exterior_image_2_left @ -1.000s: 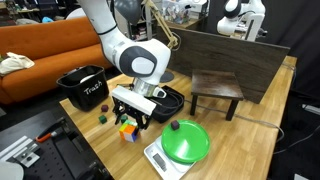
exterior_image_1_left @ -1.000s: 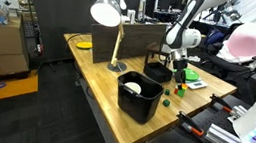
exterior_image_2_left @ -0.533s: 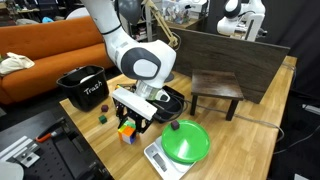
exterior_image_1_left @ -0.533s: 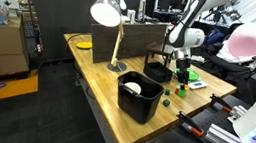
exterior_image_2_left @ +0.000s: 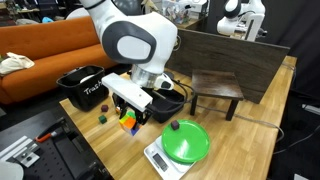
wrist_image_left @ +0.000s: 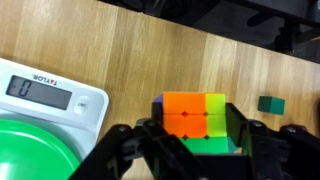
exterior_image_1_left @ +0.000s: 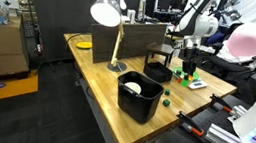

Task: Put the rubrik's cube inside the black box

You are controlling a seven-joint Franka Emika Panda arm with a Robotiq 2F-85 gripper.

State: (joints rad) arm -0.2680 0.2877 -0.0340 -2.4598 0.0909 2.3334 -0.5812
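Observation:
The rubrik's cube (wrist_image_left: pixel 195 113), with orange, yellow and green faces showing, sits between the two dark fingers of my gripper (wrist_image_left: pixel 196 138), which is shut on it. In an exterior view the cube (exterior_image_2_left: pixel 129 122) hangs just above the wooden table under the gripper (exterior_image_2_left: pixel 131 116). The black box (exterior_image_2_left: pixel 172 100) with thin straight walls stands directly behind the gripper, partly hidden by it. In an exterior view the gripper (exterior_image_1_left: pixel 186 68) hangs beside the black box (exterior_image_1_left: pixel 158 64).
A white scale (wrist_image_left: pixel 50 100) carrying a green bowl (exterior_image_2_left: pixel 185 141) lies close beside the cube. A small dark-green cube (wrist_image_left: pixel 267 104) lies on the table. The deeper black tub (exterior_image_2_left: pixel 82 88), a small wooden stool (exterior_image_2_left: pixel 216 90) and a lamp (exterior_image_1_left: pixel 106 13) also stand here.
The jaws have shut on the cube. The gripper has risen and carried the cube a little way up off the table.

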